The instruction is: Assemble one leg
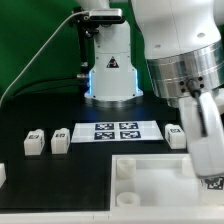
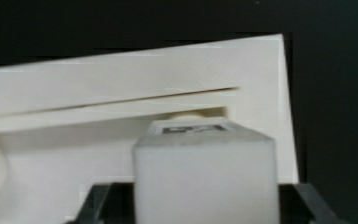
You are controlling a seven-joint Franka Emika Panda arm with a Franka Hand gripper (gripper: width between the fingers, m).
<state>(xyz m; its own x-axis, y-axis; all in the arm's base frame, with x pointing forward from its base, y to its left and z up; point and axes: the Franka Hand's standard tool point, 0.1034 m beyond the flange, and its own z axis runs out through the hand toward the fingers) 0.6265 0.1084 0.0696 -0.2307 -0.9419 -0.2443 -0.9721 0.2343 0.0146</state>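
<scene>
Wrist view: gripper point(image 2: 201, 200) clenched on leg point(image 2: 204, 165), arm lowered over panel point(image 2: 140, 90).

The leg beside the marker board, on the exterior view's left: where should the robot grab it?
Across that leg's two flat side faces, coming down from above: its tagged face points up, and gaps separate it from the neighbouring leg and marker board.

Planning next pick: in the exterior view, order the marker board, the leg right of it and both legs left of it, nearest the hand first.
1. Right leg, beside the hand.
2. Marker board, centre.
3. Inner left leg.
4. Outer left leg, farthest left.
</scene>
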